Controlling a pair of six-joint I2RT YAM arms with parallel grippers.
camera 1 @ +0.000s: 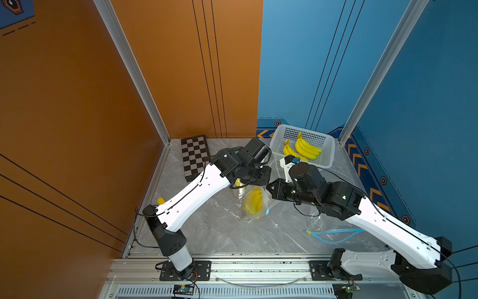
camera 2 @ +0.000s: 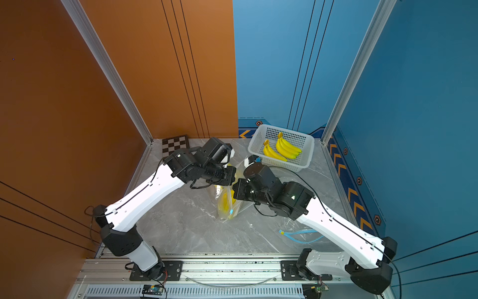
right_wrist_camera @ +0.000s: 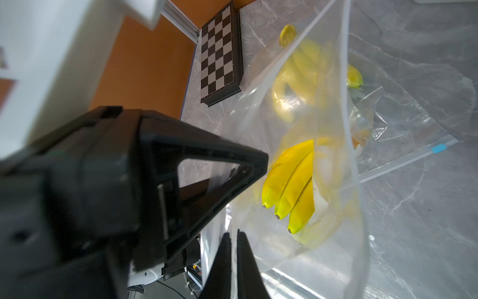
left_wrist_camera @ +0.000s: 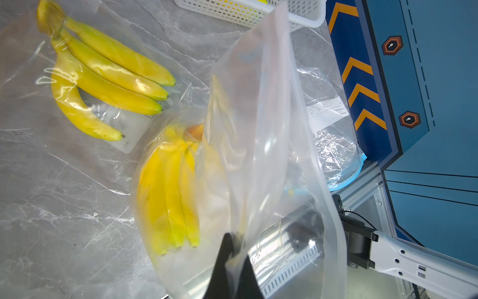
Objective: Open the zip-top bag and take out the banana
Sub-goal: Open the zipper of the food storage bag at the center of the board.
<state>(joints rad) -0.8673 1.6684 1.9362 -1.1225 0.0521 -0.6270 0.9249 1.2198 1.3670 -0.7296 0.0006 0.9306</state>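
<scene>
Since only the left gripper [left_wrist_camera: 232,242] is pinched tight on thin film of the zip-top bag [left_wrist_camera: 258,129], with the banana [left_wrist_camera: 168,196] bunch inside just past its tips, a hard tug could slip a pinch or dump the fruit.

Clear zip-top bag [left_wrist_camera: 271,129] upright — banana bunch [left_wrist_camera: 168,194] inside.

Four banana bunches [camera 1: 307,148], at least three bags [left_wrist_camera: 258,129], one basket [camera 1: 278,134], one chessboard [camera 1: 194,158]

Basket [left_wrist_camera: 219,10] cut off by frame edge; banana [left_wrist_camera: 168,196] blurred behind bag [left_wrist_camera: 271,129] film.
</scene>
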